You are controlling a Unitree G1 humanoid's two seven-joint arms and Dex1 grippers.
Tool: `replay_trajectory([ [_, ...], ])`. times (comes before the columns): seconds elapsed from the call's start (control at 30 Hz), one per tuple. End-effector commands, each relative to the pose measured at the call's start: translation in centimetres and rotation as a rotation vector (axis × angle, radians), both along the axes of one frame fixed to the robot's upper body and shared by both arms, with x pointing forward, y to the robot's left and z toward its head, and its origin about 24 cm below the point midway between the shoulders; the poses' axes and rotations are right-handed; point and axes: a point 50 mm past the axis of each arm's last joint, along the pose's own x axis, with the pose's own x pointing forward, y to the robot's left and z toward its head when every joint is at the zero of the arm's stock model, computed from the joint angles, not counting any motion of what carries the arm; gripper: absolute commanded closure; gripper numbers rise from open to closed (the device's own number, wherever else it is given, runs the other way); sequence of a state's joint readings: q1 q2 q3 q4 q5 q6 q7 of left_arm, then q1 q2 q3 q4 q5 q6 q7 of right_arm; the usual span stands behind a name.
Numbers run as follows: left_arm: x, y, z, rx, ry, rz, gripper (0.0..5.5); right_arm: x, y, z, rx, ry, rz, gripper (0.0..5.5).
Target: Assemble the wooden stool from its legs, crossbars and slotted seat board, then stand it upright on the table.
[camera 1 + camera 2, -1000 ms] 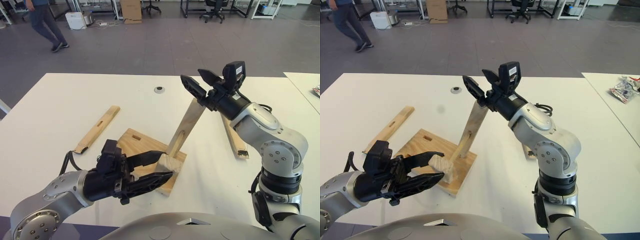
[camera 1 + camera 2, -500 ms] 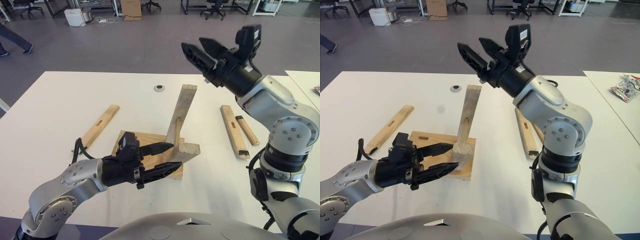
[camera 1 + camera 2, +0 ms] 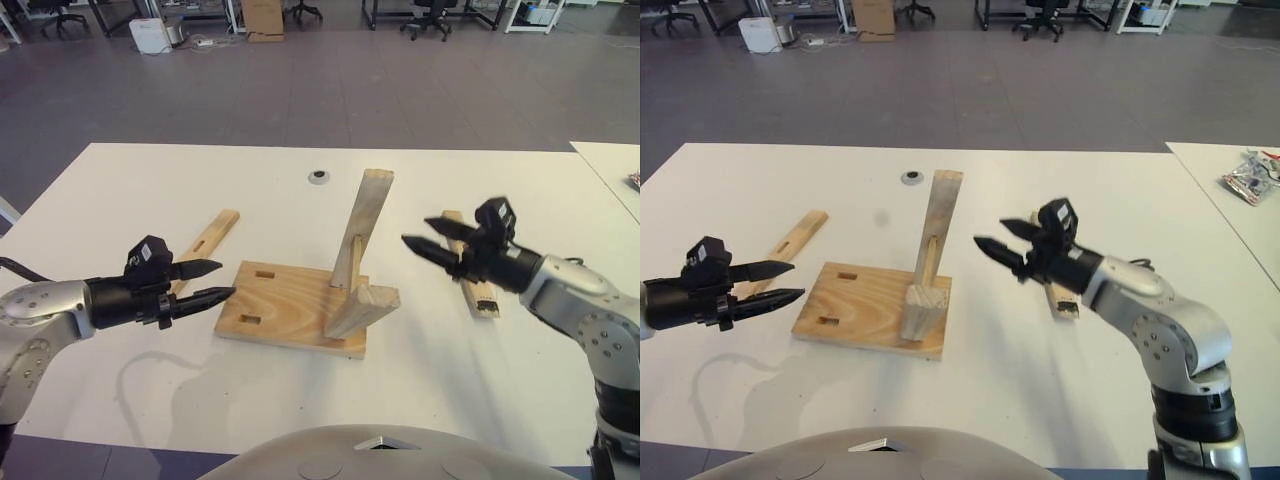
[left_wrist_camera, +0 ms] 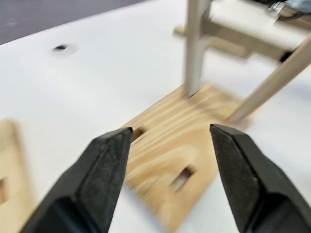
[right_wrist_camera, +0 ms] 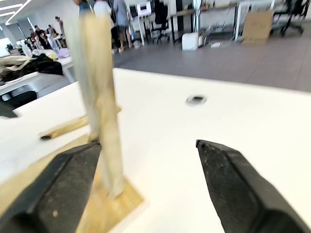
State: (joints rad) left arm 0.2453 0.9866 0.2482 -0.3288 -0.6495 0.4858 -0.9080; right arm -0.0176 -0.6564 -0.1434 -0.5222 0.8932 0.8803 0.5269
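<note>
Left gripper (image 3: 214, 279): black tapered jaws released, grasping nothing, held low over the tabletop (image 3: 110, 190) just left of the seat board (image 3: 290, 300), tips aimed right at its left edge. Right gripper (image 3: 418, 231): jaws likewise released and empty, right of the assembly, tips aimed left toward the upright leg (image 3: 363, 220), apart from it. Seat board: flat rectangle of pale unfinished wood with visible grain, lying at the centre; two small rectangular slots (image 3: 263, 274) stand open near its left edge. Upright leg: flat slat with an oblong mortise, rising from the board's right part and tilted slightly right. Second leg: seen nearly end-on, standing up from the board, linked to that leg by a crossbar. Left loose leg (image 3: 208, 240): just beyond the left jaws on the far side, long axis running near-left to far-right, mortise facing up; the left arm is clearly nearer and would probably take it across its width. Right loose leg (image 3: 478, 291): lying under the right arm, near end showing. Tabletop: smooth, white, matte.
</note>
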Motion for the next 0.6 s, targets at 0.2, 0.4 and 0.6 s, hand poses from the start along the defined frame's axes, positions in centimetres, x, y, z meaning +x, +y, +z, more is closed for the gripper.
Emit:
replay_trajectory([
  [0.2, 2.4, 1.0, -9.1, 0.386, -0.13, 0.099, 2.57, -1.6, 1.6, -7.8, -0.416, 0.056, 0.072, 1.84],
  [0.4, 1.5, -0.9, -10.7, 0.393, -0.132, -0.076, 2.57, -1.0, 3.6, -9.3, -0.501, -0.054, 0.121, 1.84],
  [0.6, -1.0, -3.8, -9.6, 0.262, -0.123, -0.248, 2.57, 4.2, 5.1, -9.1, -0.45, -0.121, 0.011, 1.84],
])
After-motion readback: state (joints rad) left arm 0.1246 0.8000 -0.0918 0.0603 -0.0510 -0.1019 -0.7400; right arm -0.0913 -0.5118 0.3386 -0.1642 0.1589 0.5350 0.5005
